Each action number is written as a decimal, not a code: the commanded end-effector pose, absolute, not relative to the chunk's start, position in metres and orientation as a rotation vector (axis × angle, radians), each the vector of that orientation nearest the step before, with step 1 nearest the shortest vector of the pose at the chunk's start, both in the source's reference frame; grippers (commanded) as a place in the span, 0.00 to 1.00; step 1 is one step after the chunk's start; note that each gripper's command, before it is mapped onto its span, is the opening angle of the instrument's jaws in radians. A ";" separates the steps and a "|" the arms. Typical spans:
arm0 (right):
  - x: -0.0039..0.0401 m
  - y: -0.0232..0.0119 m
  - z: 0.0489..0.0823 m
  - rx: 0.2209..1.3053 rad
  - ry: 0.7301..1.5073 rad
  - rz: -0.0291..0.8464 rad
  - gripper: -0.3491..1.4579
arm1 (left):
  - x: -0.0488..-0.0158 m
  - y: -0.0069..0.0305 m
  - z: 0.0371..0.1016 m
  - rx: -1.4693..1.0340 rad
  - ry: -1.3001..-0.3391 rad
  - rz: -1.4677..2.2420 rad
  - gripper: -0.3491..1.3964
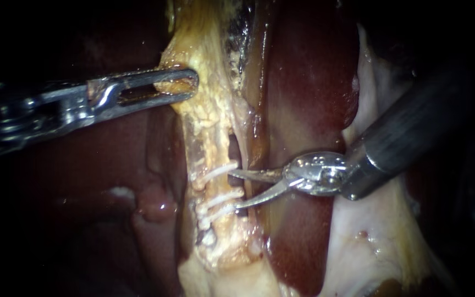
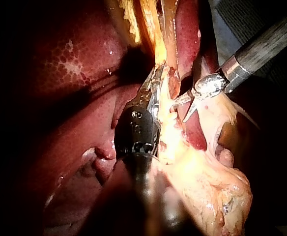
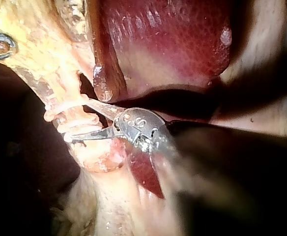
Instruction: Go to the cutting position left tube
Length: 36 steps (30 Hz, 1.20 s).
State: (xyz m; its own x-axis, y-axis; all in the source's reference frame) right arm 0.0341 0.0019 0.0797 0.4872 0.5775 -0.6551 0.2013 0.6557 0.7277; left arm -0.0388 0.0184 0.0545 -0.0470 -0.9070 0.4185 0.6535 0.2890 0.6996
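Note:
A pale yellow tube [image 1: 211, 159] runs down the middle of the endoscope view and carries three white clips [image 1: 215, 174], one above and two close together below. My right instrument [image 1: 233, 190] has thin blades that stand open just right of the tube. Its upper blade tip lies by the upper clip and its lower tip by the lower clips [image 1: 219, 204]. In the right wrist view the open blades [image 3: 79, 120] reach the clipped tube [image 3: 70, 114] the same way. Higher up, my left instrument [image 1: 192, 85] is shut on the yellow tissue [image 1: 204, 66] and holds it taut.
Dark red liver [image 1: 303, 71] lies right of the tube, under the right instrument's shaft [image 1: 408, 132], with more liver at the left [image 1: 111, 181]. Pale membrane [image 1: 375, 242] spreads at the lower right. A narrow dark gap [image 1: 235, 151] opens just right of the tube.

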 end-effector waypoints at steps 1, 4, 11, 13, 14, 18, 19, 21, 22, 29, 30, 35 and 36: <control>0.0344 0.0019 0.0797 0.861 1.067 0.266 0.97 | -0.0388 0.0183 0.0546 0.327 -0.978 -1.301 0.00; 0.0349 0.0018 0.0797 0.871 1.065 0.258 0.97 | -0.0388 0.0183 0.0545 0.327 -0.978 -1.301 0.00; 0.0356 0.0018 0.0798 0.904 1.086 0.235 0.97 | -0.0388 0.0182 0.0545 0.327 -0.978 -1.301 0.00; 0.0358 0.0018 0.0798 0.916 1.103 0.221 0.96 | -0.0388 0.0182 0.0545 0.327 -0.978 -1.301 0.00; 0.0359 0.0018 0.0797 0.922 1.110 0.214 0.96 | -0.0388 0.0182 0.0545 0.327 -0.978 -1.301 0.00; 0.0362 0.0018 0.0796 0.947 1.144 0.186 0.95 | -0.0388 0.0182 0.0545 0.327 -0.978 -1.301 0.00; 0.0362 0.0018 0.0796 0.956 1.157 0.180 0.95 | -0.0388 0.0182 0.0545 0.327 -0.978 -1.301 0.00; 0.0366 0.0019 0.0794 0.972 1.177 0.164 0.93 | -0.0388 0.0182 0.0545 0.327 -0.978 -1.301 0.00; 0.0368 0.0019 0.0793 0.976 1.178 0.158 0.92 | -0.0388 0.0182 0.0545 0.327 -0.978 -1.301 0.00; 0.0389 0.0019 0.0793 0.998 1.205 0.132 0.91 | -0.0390 0.0183 0.0545 0.326 -0.978 -1.302 0.00; 0.0391 0.0019 0.0792 1.005 1.208 0.135 0.91 | -0.0389 0.0183 0.0545 0.326 -0.978 -1.302 0.00; 0.0400 0.0018 0.0790 1.037 1.211 0.156 0.91 | -0.0389 0.0183 0.0546 0.327 -0.978 -1.301 0.00; 0.0401 0.0017 0.0789 1.045 1.214 0.158 0.91 | -0.0389 0.0183 0.0546 0.327 -0.978 -1.301 0.00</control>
State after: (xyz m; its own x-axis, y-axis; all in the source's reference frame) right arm 0.0402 0.0017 0.0789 0.3979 0.6110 -0.6844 0.4128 0.5470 0.7283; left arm -0.0389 0.0184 0.0546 -0.0474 -0.9068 0.4190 0.6553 0.2883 0.6982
